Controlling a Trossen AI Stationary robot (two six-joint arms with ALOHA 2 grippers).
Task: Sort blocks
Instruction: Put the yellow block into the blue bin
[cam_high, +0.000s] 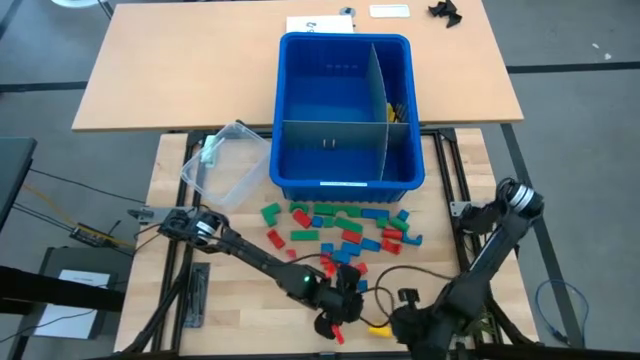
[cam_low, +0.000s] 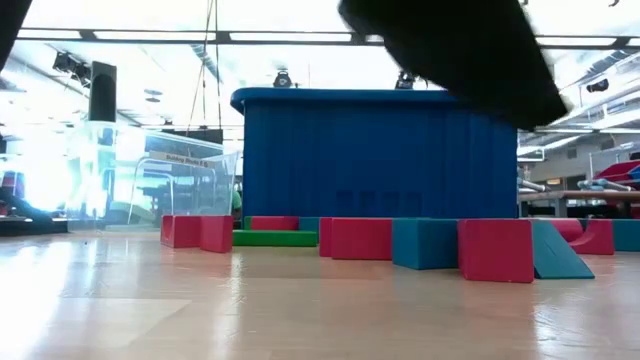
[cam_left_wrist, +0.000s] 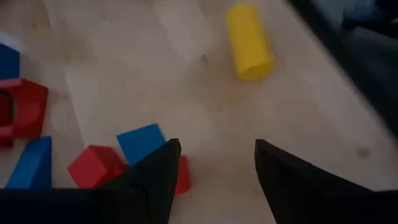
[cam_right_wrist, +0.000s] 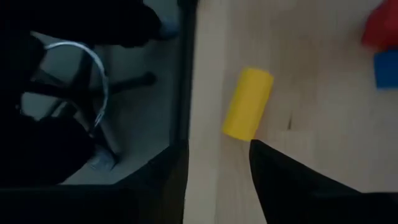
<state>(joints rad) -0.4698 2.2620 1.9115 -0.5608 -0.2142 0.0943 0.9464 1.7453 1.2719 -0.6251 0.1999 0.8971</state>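
Left gripper (cam_left_wrist: 214, 168) spread, empty, near table's front edge; red block (cam_left_wrist: 93, 167) partly hidden behind its finger. Yellow cylinder block (cam_left_wrist: 249, 42) lies at 12 o'clock, apart. Right gripper (cam_right_wrist: 214, 165) spread, same cylinder (cam_right_wrist: 248, 102) just ahead, 1 o'clock. Blue bin (cam_high: 345, 110) contents mostly hidden.

A wooden table (cam_low: 200, 310) is being viewed level from its top. A tall blue bin (cam_low: 380, 150) is standing at the middle, and a clear tub (cam_low: 170, 185) is sitting just beside it on the left. A row of blocks is lying in front of the bin: a red block (cam_low: 197, 232), a flat green block (cam_low: 274, 238), a red block (cam_low: 360, 239), a blue block (cam_low: 424, 244), a nearer red block (cam_low: 495, 250) and a blue wedge (cam_low: 558, 252) touching it. A dark arm (cam_low: 455, 50) is hanging across the top right. Ceiling lights are being seen behind.
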